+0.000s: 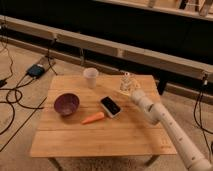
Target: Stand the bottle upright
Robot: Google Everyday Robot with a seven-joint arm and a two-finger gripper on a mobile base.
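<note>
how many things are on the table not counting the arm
5: cup at the back, bottle back right by the claw, bowl left, carrot and phone in the middle.

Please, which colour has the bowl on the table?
The bowl is dark purple, clear in the camera view. The hand is at the bottle.

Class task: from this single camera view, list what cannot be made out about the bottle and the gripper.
- Gripper: camera view, blurred against the bottle; any contact unclear.
- Bottle: its base is hidden by the gripper and arm; whether it rests on the table is unclear.
</note>
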